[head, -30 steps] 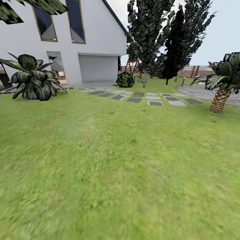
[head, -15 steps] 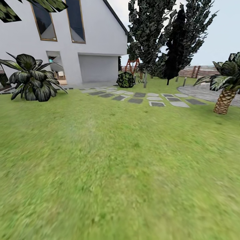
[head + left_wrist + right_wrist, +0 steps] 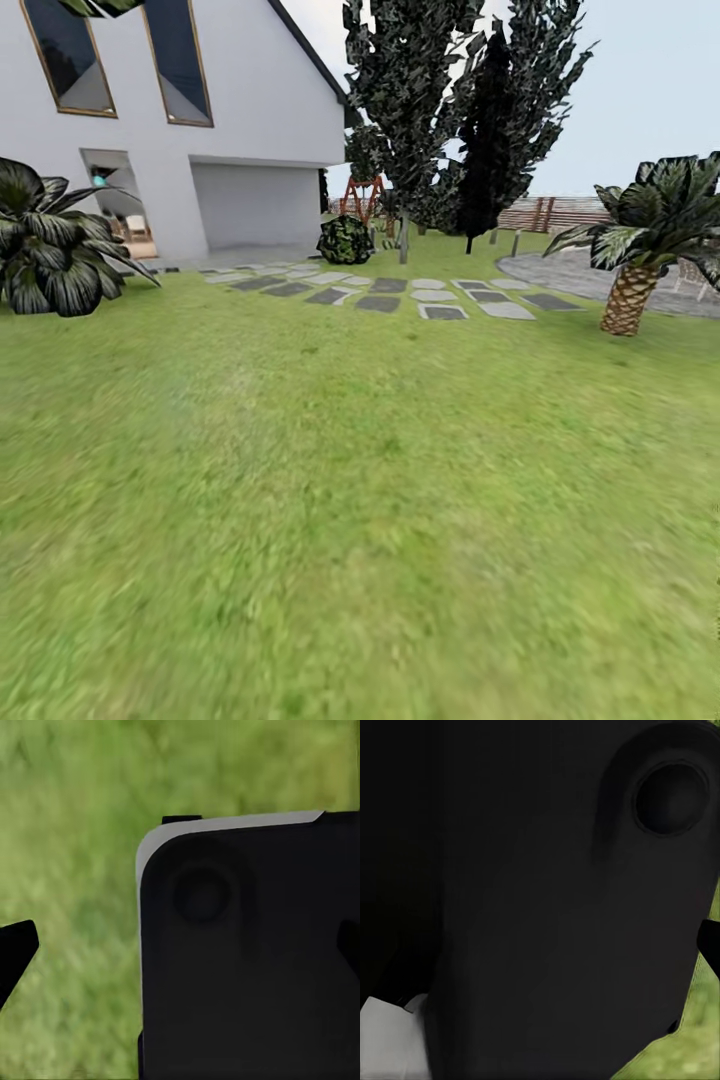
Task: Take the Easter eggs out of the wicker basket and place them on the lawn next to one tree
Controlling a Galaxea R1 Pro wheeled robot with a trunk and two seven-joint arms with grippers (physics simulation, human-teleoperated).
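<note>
Wide green lawn with yellowish patches (image 3: 360,520) fills the lower frame of the head view, white gabled house (image 3: 250,110) upper left, grey stepping stones (image 3: 400,295) mid-frame, short palm with patterned trunk (image 3: 630,290) at right, tall dark blocky-leaved tree with slim pale trunk (image 3: 405,120) top centre before a brown slatted fence (image 3: 555,212). Left wrist view: dark tip of the left pincer (image 3: 16,954) over blurred grass beside a black robot body panel (image 3: 247,952); right wrist view: black housing (image 3: 532,900) blocks nearly everything. Can't tell whether either pincer is open or closed.

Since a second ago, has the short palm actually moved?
No. The short palm keeps its place beside the grey patio; the whole head view shifted, so the camera moved.
</note>
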